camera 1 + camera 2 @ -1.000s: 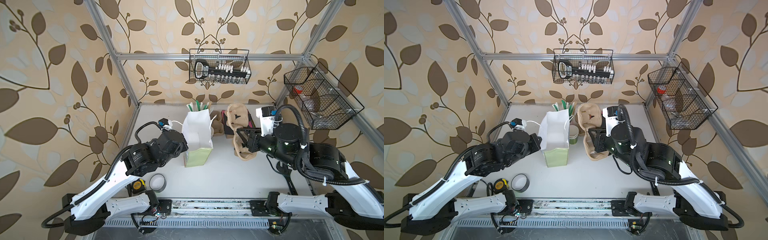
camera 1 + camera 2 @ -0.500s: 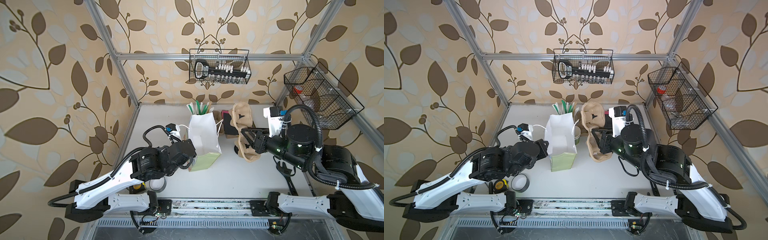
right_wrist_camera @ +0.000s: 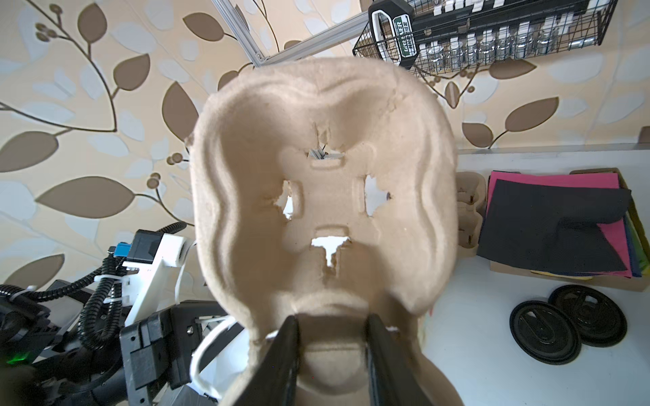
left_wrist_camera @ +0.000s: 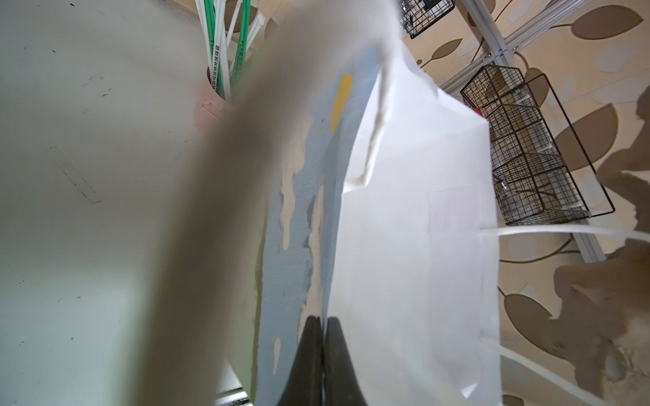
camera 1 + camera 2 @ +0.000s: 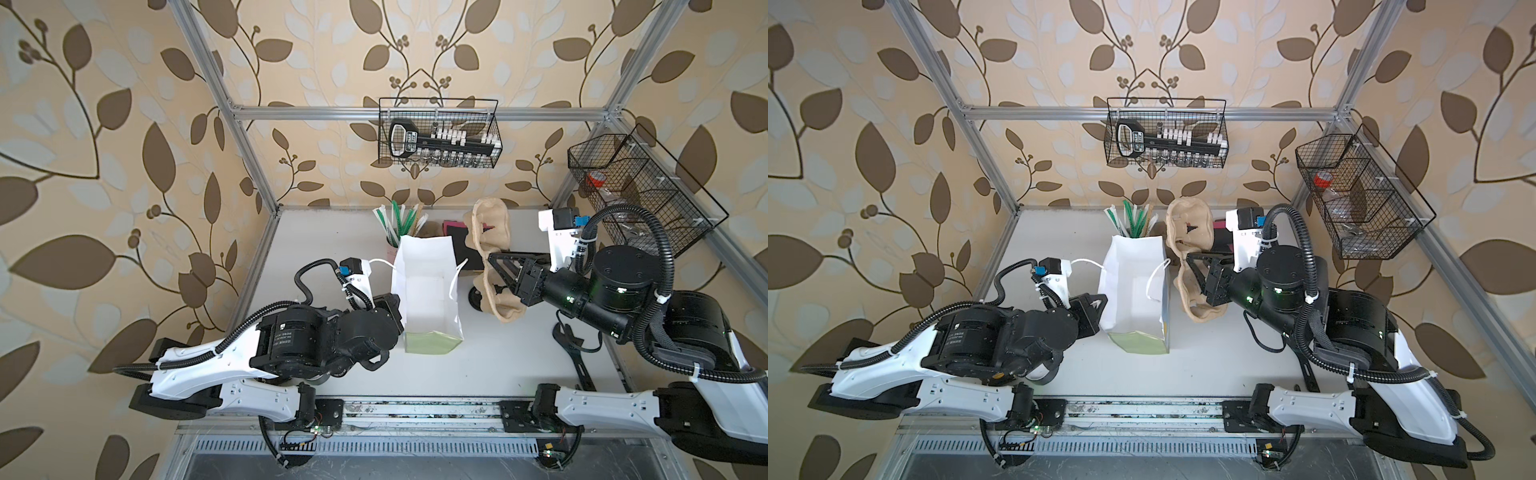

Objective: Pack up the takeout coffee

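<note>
Table (image 5: 324,257) first: work is bunched near ctr. Biggest item is the white paper bag (image 5: 428,291), upright at ctr w/ its mouth open, prob. the destination, so it stands ready for loading from above. L gripper (image 4: 323,321) comes in from 9 o'clock and is pinched shut on the bag's wall, paper between the fingers. My read: it's moving the bag by that wall, to the right and toward the front. Just beside the bag at 3 o'clock, the pulp cup carrier (image 5: 492,253) is up on edge, not flat, w/ no cup in it. R gripper (image 3: 332,325), reaching from 3 o'clock, is clamped across a moulded ridge of it. Edge-on prob. lets it slip narrow-side down into the bag. 2 loose black lids (image 3: 543,332) lie on the table by the carrier. A dark round edge (image 5: 473,297) peeks past the carrier in a top view: lid or cup top, can't tell. The takeout coffee itself you can't see in any view, maybe hidden behind bag or carrier.
</note>
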